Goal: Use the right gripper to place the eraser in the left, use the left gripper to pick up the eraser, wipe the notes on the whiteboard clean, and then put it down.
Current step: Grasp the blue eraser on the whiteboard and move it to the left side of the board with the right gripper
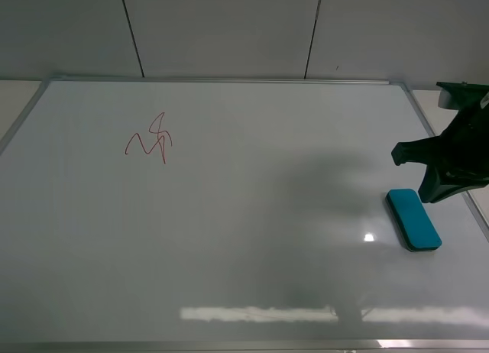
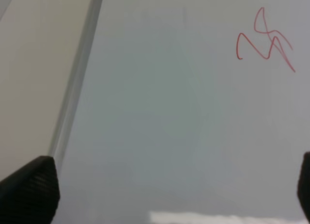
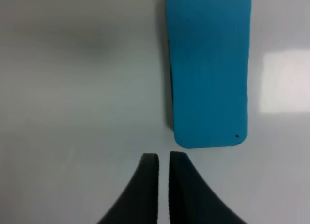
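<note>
Opening step: the right tool (image 3: pixel 163 157), empty and nearly closed, must spread and straddle the eraser (image 3: pixel 208 69) just beside it.

Grey wall panels (image 1: pixel 221 28) (split by dark seams (image 1: pixel 131 32)) at the back

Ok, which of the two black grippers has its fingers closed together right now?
The right gripper, just short of the blue rectangular eraser and not touching it, shows only a thin slit between its fingers. The left gripper has its fingers spread wide.
</note>
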